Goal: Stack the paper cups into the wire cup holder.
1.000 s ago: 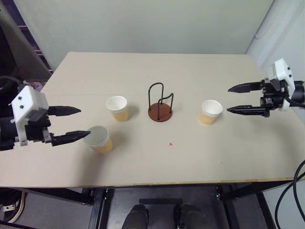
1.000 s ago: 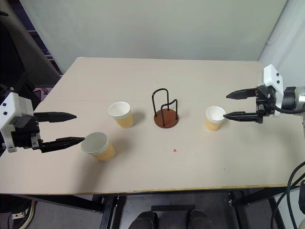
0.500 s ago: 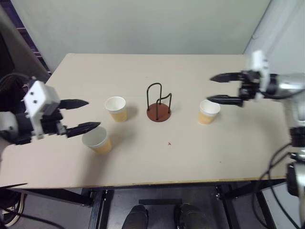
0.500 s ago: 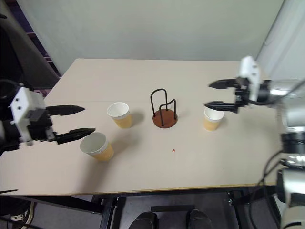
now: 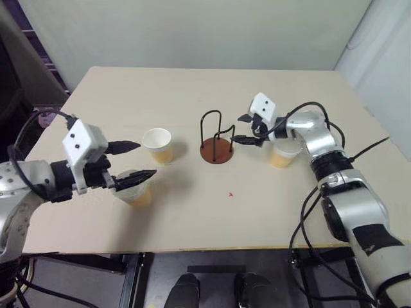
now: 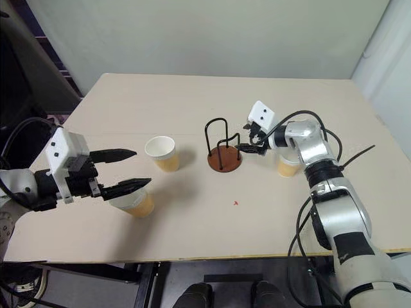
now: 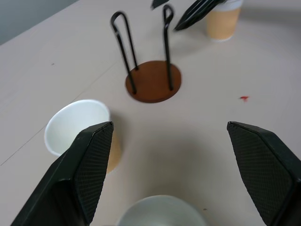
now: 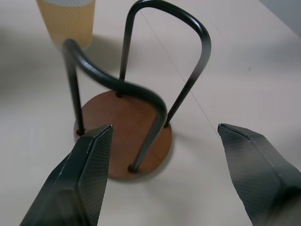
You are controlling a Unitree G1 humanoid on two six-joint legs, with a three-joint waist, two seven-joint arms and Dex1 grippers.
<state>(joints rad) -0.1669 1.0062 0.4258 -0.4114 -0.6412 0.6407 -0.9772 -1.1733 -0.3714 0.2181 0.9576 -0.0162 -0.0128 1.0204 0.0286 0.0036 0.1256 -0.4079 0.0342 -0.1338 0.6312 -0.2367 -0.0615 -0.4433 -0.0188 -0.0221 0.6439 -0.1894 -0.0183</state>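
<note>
The wire cup holder (image 5: 215, 140), black loops on a reddish-brown disc, stands mid-table. Three paper cups stand upright. One (image 5: 158, 145) is left of the holder, one (image 5: 134, 188) is nearer the front left, and one (image 5: 282, 156) is right of the holder, partly behind my right arm. My left gripper (image 5: 139, 160) is open and empty, its lower finger over the front-left cup's rim. My right gripper (image 5: 238, 128) is open and empty, just right of the holder's loops. In the right wrist view the holder (image 8: 141, 117) sits between my open fingers (image 8: 84, 174).
The pale tabletop (image 5: 212, 218) has a small red mark (image 5: 230, 193) in front of the holder. A grey wall runs behind the table's far edge. Black cables hang along my right arm by the table's right side.
My right gripper has swept left past the right-hand cup and now sits beside the holder. My left gripper has edged right, over the front-left cup. The cups and holder have stayed put.
</note>
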